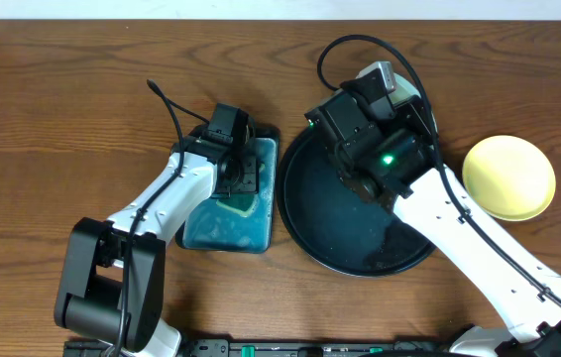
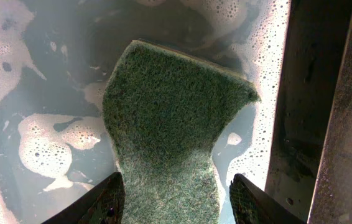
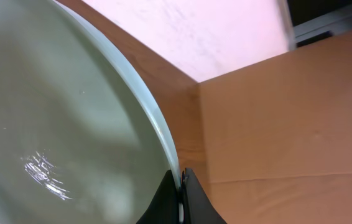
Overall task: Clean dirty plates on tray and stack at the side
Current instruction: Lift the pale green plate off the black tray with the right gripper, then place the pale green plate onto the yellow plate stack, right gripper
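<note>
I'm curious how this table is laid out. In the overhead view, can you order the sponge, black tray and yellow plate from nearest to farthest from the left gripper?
From the left gripper:
1. Sponge, right between its fingers.
2. Black tray, just to its right.
3. Yellow plate, far right, beyond the black tray.

**Warm browns, even light**

Looked down on a wood-grain tabletop (image 1: 53, 89), brown with darker streaks, lit evenly and without hard shadows. Ended at the far edge against a pale strip (image 1: 261, 8). From the right wrist, met a flat tan panel (image 3: 288, 124), a washed-out pinkish-white surface (image 3: 194, 31) above it, and a dark gap (image 3: 338, 15) at the top corner.
</note>
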